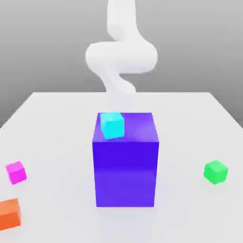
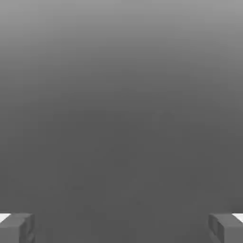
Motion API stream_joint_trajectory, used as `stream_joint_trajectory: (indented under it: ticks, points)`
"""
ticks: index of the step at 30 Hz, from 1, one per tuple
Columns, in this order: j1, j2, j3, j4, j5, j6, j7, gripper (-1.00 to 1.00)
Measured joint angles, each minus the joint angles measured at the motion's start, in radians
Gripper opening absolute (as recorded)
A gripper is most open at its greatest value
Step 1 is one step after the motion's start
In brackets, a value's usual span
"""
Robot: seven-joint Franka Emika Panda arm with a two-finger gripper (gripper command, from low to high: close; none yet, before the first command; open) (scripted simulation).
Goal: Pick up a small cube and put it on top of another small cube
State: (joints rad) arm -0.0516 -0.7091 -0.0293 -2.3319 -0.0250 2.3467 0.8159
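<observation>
Sitting on the bench (image 1: 61,123) near the exterior view's left edge, the magenta cube (image 1: 16,172) rests flat and untouched, with bare surface around most of it. You should expect it to handle as a light, rigid block with plain smooth faces; that is a judgement from its look only. Take it across two opposite side faces, squarely, so that it does not twist or slip out between the pads.

The green cube (image 1: 216,171), its destination, stands well apart on the exterior view's right, also flat on the bench and clear on top. Matching in size, it offers a small landing face, so your placement must be centred.

The orange cube (image 1: 9,214) lies near the magenta cube, toward the camera; watch finger clearance on that side. Between the two task cubes stands the large blue-purple block (image 1: 125,159), with a cyan cube (image 1: 112,125) on its top. You will likely need to carry over or around this obstacle.

The gripper (image 2: 121,228) is spread wide with nothing between its fingers (image 2: 16,228), in the hand view.
</observation>
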Motion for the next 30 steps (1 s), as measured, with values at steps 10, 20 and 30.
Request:
stream_joint_trajectory:
  ticks: [10, 20, 30]
  points:
    - [-0.193, 0.363, -0.168, -0.128, -0.060, 0.188, 0.034, 0.00]
    - [-0.385, 0.734, -0.348, -0.255, 0.071, 0.375, -0.069, 0.00]
    - [-0.627, 1.088, -0.153, -0.251, 0.372, 0.598, -0.296, -1.00]
